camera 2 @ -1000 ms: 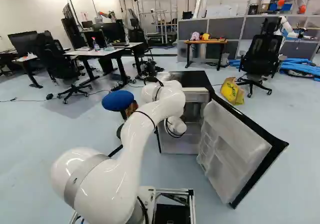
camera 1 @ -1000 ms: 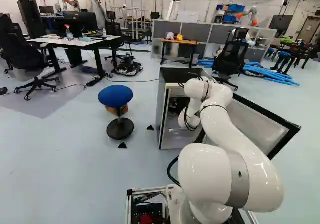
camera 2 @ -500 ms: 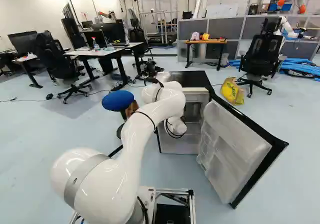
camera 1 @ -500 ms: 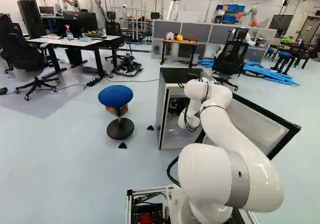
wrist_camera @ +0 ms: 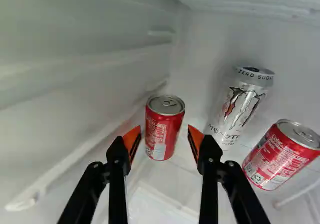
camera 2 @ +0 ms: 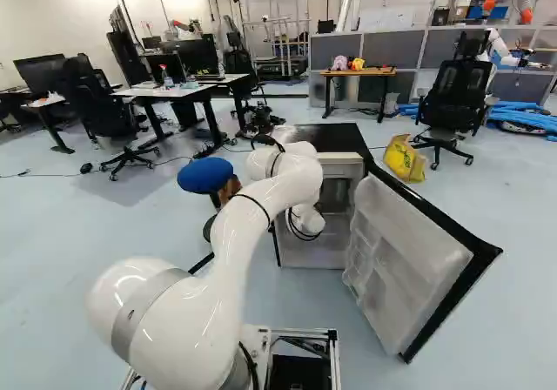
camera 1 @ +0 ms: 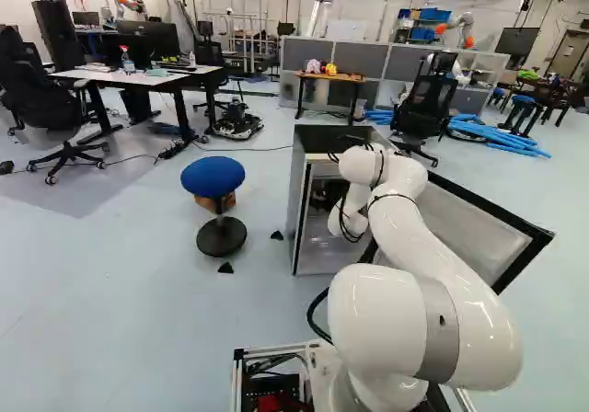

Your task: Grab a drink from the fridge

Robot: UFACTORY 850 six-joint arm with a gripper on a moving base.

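In the left base view, the pincer (camera 1: 325, 194) shows as a dark shape inside the fridge (camera 1: 317, 139); in the right one, the arm (camera 2: 252, 225) covers it. Only the wrist view shows the drinks: a red can (wrist_camera: 164, 129) between the wide-set fingers, upright, lid upward, then a silver can (wrist_camera: 239, 109) and another red can (wrist_camera: 280, 156) outside them.

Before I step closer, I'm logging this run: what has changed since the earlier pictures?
Nothing visibly: in the base views the base, the arm, the fridge with its open door and the blue stool stayed put. Without an earlier wrist view, I cannot tell whether the gripper or the cans inside shifted.
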